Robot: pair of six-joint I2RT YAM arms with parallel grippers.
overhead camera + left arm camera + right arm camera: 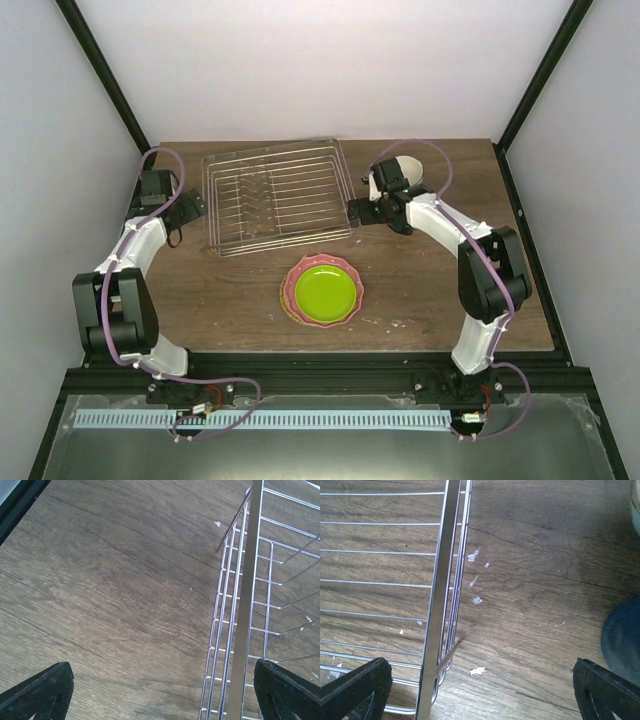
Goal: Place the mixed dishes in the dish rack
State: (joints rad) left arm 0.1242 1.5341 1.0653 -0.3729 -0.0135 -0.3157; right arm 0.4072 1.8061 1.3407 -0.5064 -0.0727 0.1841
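Though untouched, rack [247, 605] between fingers [37, 692].

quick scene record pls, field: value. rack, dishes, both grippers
dish rack: empty, back centre of table
lime-green plate: stacked on pink plate, in front of rack
pale bowl: right of rack, behind right arm
dark blue object: right of rack, cut off by frame edge, likely the mug
left gripper: open, rack's left wall between its fingers
right gripper: open, rack's right wall between its fingers
dishes loaded: none
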